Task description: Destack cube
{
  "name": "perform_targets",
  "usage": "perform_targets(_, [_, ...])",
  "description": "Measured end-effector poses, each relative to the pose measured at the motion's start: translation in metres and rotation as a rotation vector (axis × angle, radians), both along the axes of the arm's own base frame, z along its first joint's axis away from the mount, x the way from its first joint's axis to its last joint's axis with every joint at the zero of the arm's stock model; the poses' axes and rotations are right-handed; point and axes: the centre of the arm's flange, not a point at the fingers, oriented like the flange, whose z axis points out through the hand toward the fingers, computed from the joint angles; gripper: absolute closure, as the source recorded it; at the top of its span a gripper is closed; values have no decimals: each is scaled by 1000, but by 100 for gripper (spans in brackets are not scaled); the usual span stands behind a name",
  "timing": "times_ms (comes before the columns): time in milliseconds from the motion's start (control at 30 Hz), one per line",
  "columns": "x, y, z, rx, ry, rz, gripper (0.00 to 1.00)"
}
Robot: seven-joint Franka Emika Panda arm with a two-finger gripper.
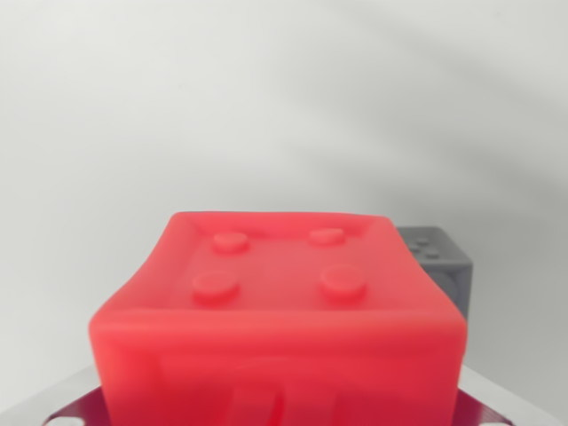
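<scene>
A red cube (pixel 275 319) fills the lower middle of the wrist view, very close to the camera and slightly blurred. Its face with four round studs points up and away. That face's side edges curve slightly inward. Grey metal parts of my gripper (pixel 280 415) show at the bottom corners, flanking the cube, so the gripper looks shut on it; the fingertips themselves are hidden. A grey cube (pixel 439 262) sits behind the red one at the wrist view's right, farther off and partly covered by it.
A plain white surface (pixel 266 106) stretches behind both cubes, crossed by soft shadows.
</scene>
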Motion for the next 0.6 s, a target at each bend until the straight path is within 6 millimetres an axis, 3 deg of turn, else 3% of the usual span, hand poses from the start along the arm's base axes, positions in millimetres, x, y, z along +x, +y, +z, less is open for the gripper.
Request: perform_targets(600, [7, 32, -11, 0, 1, -10, 100])
